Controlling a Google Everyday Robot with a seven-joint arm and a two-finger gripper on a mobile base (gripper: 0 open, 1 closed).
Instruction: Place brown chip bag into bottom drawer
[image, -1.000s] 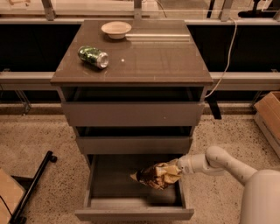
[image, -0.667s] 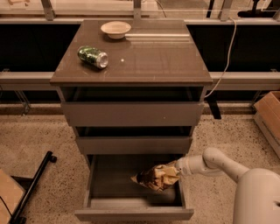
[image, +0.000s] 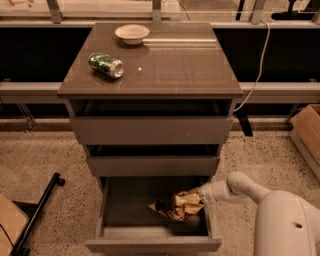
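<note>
The brown chip bag (image: 177, 205), dark brown with a cream-tan panel, is inside the open bottom drawer (image: 152, 244) at its right side, tilted, with a shadow under it. My gripper (image: 200, 196) reaches in from the right over the drawer's right wall and is shut on the bag's right end. The white arm (image: 240, 187) runs back to the lower right. The two drawers above are slightly open.
A green can (image: 106, 65) lies on its side on the cabinet top (image: 170, 65), and a white bowl (image: 132, 33) stands at its back. A cardboard box (image: 307, 132) is at the right, and a black bar (image: 35, 215) lies on the floor at the left.
The gripper and the bag have sunk slightly deeper into the bottom drawer. The drawer, can and bowl have not moved.
</note>
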